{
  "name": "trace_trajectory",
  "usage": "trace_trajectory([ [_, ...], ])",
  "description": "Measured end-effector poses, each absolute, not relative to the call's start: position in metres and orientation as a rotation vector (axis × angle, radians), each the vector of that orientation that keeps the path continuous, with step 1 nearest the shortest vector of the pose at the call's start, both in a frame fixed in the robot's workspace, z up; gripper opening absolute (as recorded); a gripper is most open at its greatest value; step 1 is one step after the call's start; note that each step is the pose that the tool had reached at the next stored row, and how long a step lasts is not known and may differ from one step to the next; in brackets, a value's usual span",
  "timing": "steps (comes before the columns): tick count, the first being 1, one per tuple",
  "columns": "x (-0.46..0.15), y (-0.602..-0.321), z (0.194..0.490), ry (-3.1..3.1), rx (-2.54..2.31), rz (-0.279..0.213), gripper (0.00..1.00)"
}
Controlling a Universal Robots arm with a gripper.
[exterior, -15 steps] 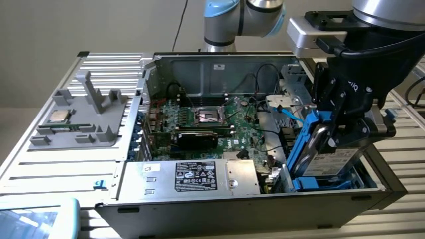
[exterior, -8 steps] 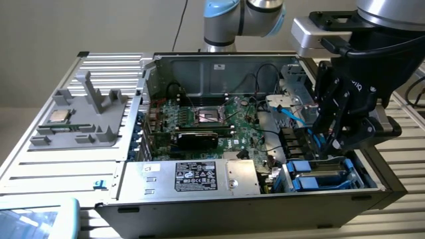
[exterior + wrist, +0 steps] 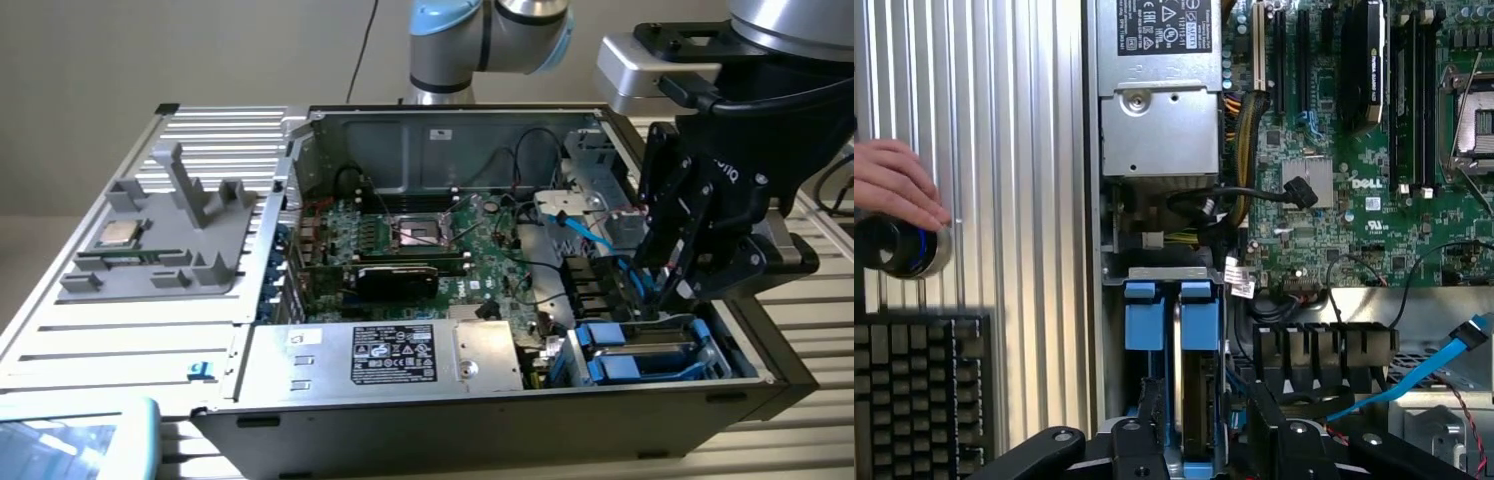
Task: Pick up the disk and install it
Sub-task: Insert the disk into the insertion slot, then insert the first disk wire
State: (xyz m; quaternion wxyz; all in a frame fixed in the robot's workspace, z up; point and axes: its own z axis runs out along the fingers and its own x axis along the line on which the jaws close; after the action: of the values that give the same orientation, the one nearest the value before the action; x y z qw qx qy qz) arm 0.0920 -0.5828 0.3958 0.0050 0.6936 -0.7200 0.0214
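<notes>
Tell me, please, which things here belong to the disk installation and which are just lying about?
Job: blue-framed disk; gripper over it; computer case.
Lying about: processor chip on grey fixture; keyboard; hand on a knob.

Disk (image 3: 654,350): silver-grey drive, blue carrier frame, seated in drive bay, case corner, exterior view's lower right.

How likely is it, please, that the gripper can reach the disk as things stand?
Probably yes: the gripper hangs directly over the disk in the open case, with nothing visible between them.
</notes>
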Motion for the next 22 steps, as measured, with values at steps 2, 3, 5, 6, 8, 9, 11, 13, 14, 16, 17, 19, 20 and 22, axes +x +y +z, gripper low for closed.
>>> trace_trajectory([
  [2, 0.092, -0.583, 0.396, -2.255, 2.172, 0.067, 0.45],
  [3, 0.092, -0.583, 0.396, -2.255, 2.172, 0.067, 0.45],
  [5, 0.092, -0.583, 0.396, -2.255, 2.172, 0.067, 0.45],
  [6, 0.092, -0.583, 0.396, -2.255, 2.172, 0.067, 0.45],
  [8, 0.092, -0.583, 0.396, -2.256, 2.171, 0.067, 0.45],
  [9, 0.092, -0.583, 0.396, -2.256, 2.171, 0.067, 0.45],
  [11, 0.092, -0.583, 0.396, -2.256, 2.171, 0.067, 0.45],
  [13, 0.094, -0.583, 0.395, -2.257, 2.171, 0.067, 0.53],
  [14, 0.097, -0.582, 0.395, -2.258, 2.170, 0.068, 0.53],
  [16, 0.100, -0.581, 0.395, -2.260, 2.170, 0.071, 0.60],
  [17, 0.103, -0.581, 0.394, -2.261, 2.170, 0.072, 0.60],
  [19, 0.108, -0.579, 0.393, -2.261, 2.170, 0.074, 0.60],
  [20, 0.112, -0.578, 0.392, -2.261, 2.170, 0.074, 0.60],
  [22, 0.119, -0.577, 0.391, -2.262, 2.169, 0.074, 0.60],
])
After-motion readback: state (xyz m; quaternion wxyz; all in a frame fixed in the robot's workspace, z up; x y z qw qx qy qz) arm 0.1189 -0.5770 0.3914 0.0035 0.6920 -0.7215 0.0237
